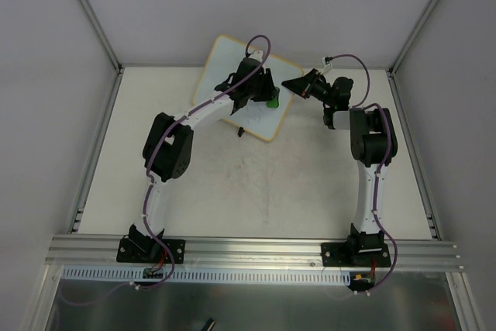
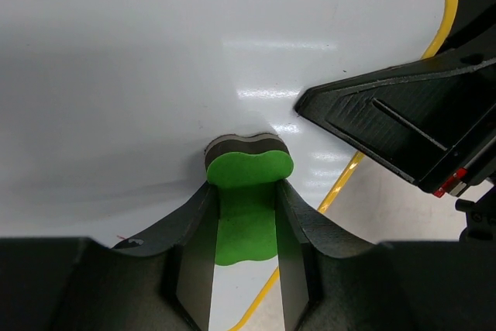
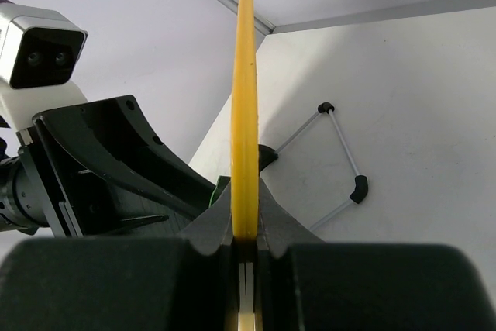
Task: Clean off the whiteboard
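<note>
The whiteboard (image 1: 219,63) sits at the middle of the table's (image 1: 310,191) far edge, its yellow frame pinched in the closed right gripper (image 1: 295,84). The left gripper (image 2: 246,195) clamps a green eraser (image 2: 248,167) against the board's face. The visible surface still shows a trace of marker, so erasing isn't done, and the arm hides part.

The top camera looks down from behind the arm bases, with the whiteboard (image 1: 219,63) up at twelve o'clock. The left wrist camera sits close over its white face; the right wrist camera sights along its yellow edge. All three share that board.
</note>
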You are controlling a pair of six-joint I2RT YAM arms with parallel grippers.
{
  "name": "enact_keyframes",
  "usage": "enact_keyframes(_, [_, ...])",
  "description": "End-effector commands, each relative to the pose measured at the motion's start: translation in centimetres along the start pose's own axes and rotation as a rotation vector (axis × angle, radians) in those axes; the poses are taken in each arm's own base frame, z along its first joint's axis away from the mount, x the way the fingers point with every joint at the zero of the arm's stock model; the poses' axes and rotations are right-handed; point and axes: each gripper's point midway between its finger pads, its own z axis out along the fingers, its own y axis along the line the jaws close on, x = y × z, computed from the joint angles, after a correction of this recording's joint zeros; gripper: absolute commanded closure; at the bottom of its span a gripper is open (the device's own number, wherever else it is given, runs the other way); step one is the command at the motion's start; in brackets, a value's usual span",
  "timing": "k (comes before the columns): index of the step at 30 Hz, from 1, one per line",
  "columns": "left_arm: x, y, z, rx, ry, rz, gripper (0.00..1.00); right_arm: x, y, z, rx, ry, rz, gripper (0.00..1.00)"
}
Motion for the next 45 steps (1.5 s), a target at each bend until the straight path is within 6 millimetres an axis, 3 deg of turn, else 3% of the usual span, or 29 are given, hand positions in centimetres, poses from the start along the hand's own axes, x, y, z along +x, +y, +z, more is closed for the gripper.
enact_keyframes(1, [4.1, 8.8, 1.1, -0.237, 0.075, -0.074, 1.00, -1.6, 7.0, 0.6, -0.205, 0.007, -0.185, 1.00])
enact_keyframes(12, [3.8, 17.1, -2.3, -0.420, 0.053, -0.181, 1.00, -1.6, 7.1, 0.5, -0.208, 0.004, -0.183, 1.00])
enact_keyframes(17, [3.8, 19.7, -3.4, -0.461, 0.054, -0.209, 1.00, -1.7, 7.2, 0.5, -0.212, 0.002, -0.186, 1.00])
enact_keyframes(25, [4.4, 21.9, -4.6, -0.521, 0.053, -0.258, 1.00, -1.7, 7.3, 0.4, -0.213, 0.001, -0.187, 1.00])
enact_keyframes(30, [4.6, 22.1, -4.8, -0.524, 0.055, -0.269, 1.00, -1.7, 7.2, 0.4, -0.212, 0.001, -0.182, 1.00])
enact_keyframes(37, [5.2, 19.8, -4.3, -0.463, 0.077, -0.258, 1.00, -1.8, 7.2, 0.4, -0.212, -0.002, -0.183, 1.00])
enact_keyframes(45, [4.2, 14.1, -3.2, -0.371, 0.045, -0.147, 1.00, -1.7, 7.1, 0.4, -0.213, -0.002, -0.178, 1.00])
